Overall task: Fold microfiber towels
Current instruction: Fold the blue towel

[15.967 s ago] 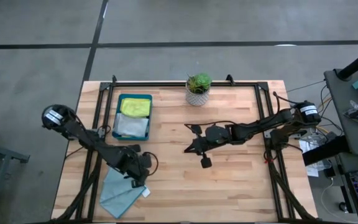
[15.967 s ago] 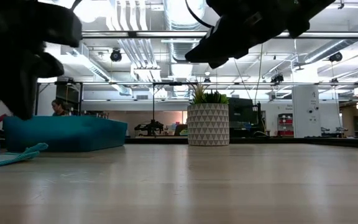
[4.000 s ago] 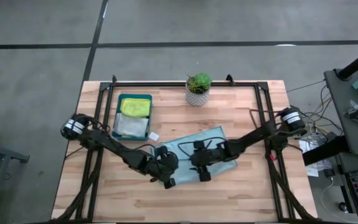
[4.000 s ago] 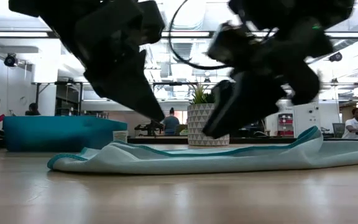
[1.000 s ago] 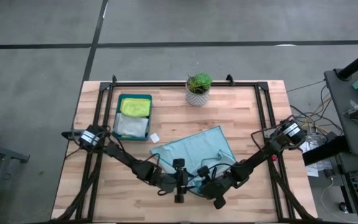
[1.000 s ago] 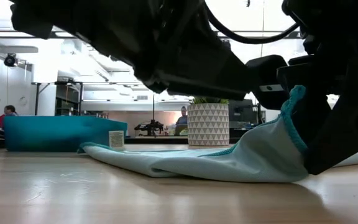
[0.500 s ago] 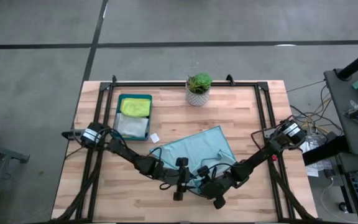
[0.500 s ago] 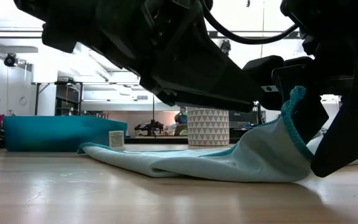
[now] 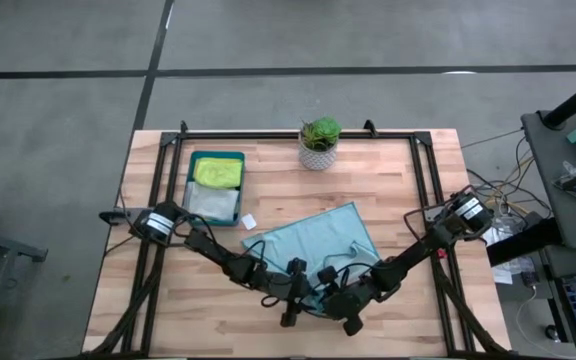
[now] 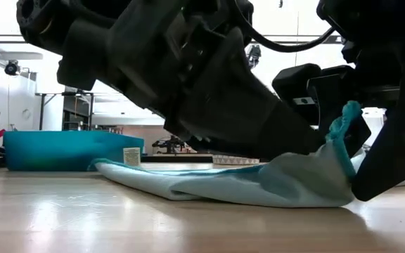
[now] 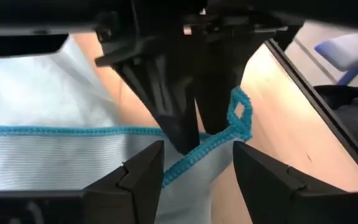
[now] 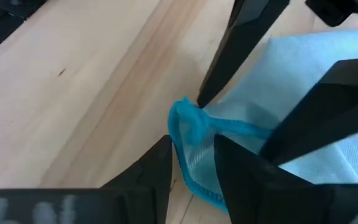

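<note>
no text, label, brand, number or sign can be read in any view. the small white tag [image 10: 131, 156] at the corner of the light teal towel [image 10: 216, 184] shows no legible print; it is too small to tell.
</note>
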